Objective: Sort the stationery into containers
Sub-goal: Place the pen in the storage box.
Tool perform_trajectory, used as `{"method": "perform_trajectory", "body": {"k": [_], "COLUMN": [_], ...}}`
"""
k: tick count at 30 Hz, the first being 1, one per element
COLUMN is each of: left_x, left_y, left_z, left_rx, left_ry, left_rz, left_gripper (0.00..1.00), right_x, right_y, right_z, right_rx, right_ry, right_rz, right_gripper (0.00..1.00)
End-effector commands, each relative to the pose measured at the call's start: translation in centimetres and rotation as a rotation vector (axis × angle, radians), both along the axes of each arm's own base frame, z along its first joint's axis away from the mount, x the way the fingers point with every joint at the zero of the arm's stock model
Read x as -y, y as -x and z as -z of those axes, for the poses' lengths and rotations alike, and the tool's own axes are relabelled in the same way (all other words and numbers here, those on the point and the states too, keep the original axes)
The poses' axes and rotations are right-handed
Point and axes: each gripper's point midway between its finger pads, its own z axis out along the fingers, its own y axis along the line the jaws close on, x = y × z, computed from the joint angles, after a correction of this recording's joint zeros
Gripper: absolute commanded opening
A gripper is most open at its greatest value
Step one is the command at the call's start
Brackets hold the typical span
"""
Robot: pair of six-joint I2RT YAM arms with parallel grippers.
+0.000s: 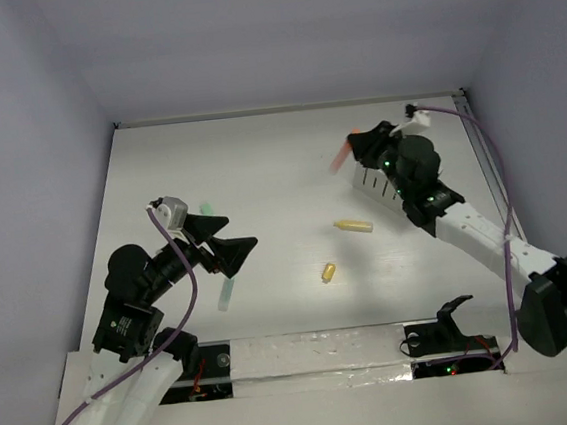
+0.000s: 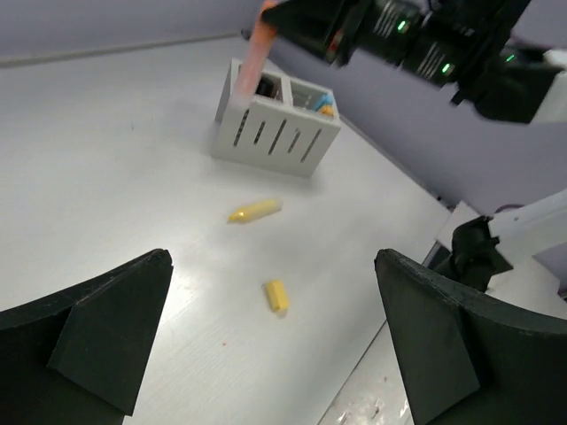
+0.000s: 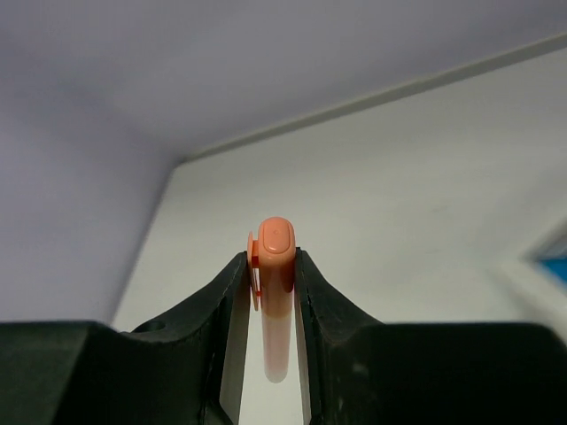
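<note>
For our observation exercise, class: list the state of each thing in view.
White slotted plastic box: upright.
Orange plastic marker: gripped, above box.
Yellow tapered marker: lying loose.
Short yellow cap: lying loose.
Mint plastic marker: lying loose.
Left claw: open, empty.
Right claw: shut on orange marker.

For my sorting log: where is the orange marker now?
The orange marker is gripped in the right tool, above one end of the white box, right of centre in the top view.

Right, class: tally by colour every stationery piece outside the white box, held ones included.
Yellow: 2 (highlighter, cap)
Orange: 1 (marker in the right hand)
Mint: 1 (pen by the left hand)
Total: 4
A green blur behind the left hand is too unclear to count.
</note>
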Motion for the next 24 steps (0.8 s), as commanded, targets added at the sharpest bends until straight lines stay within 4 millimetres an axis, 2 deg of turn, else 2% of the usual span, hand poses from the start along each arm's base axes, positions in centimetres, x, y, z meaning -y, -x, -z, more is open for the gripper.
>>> {"method": "perform_trajectory", "body": {"k": [1,3,5,6,9,10,13,17,18,22,23,24], "left_x": [-0.2,-0.2,-0.3,-0.3,0.0,0.1,0.0,-0.1,-0.1,-0.3,-0.4,-0.5], "left_y": [-0.8,-0.4,0.4,0.4,0.9,1.2,1.3,1.4,1.3,1.2,1.2,1.1], "left_z": [2.2,1.9,1.2,1.2,1.3,1.2,1.1,1.1,1.0,0.9,0.9,0.9], "left_rx": [0.016,0.021,0.053,0.049,0.048,0.050,0.052,0.050,0.052,0.049,0.050,0.049], "left_ry": [-0.044,-0.038,-0.024,-0.021,-0.015,-0.013,-0.007,-0.004,-0.005,-0.002,-0.001,-0.002], "left_rz": [-0.045,-0.045,-0.037,-0.044,-0.023,-0.015,-0.021,-0.027,-0.032,-0.047,-0.050,-0.058], "left_gripper": [0.99,0.99,0.99,0.99,0.99,0.99,0.99,0.99,0.99,0.99,0.99,0.99], "right_x": [11.2,16.1,18.6,20.6,23.1,23.5,24.7,24.5,24.4,23.6,23.4,23.2], "right_y": [-0.6,-0.2,0.0,-0.1,-0.6,-1.1,-1.9,-3.4,-3.8,-4.0,-3.8,-3.6], "right_z": [0.3,0.6,0.7,1.1,1.6,2.5,3.0,4.4,5.2,5.9,6.2,6.0], "right_rx": [-0.018,-0.035,-0.047,-0.070,-0.108,-0.132,-0.162,-0.195,-0.216,-0.241,-0.245,-0.238], "right_ry": [0.190,0.255,0.279,0.298,0.346,0.370,0.402,0.432,0.444,0.427,0.419,0.415], "right_rz": [0.412,0.563,0.630,0.687,0.748,0.752,0.775,0.740,0.729,0.685,0.676,0.667], "right_gripper": [0.00,0.00,0.00,0.00,0.00,0.00,0.00,0.00,0.00,0.00,0.07,0.23]}}
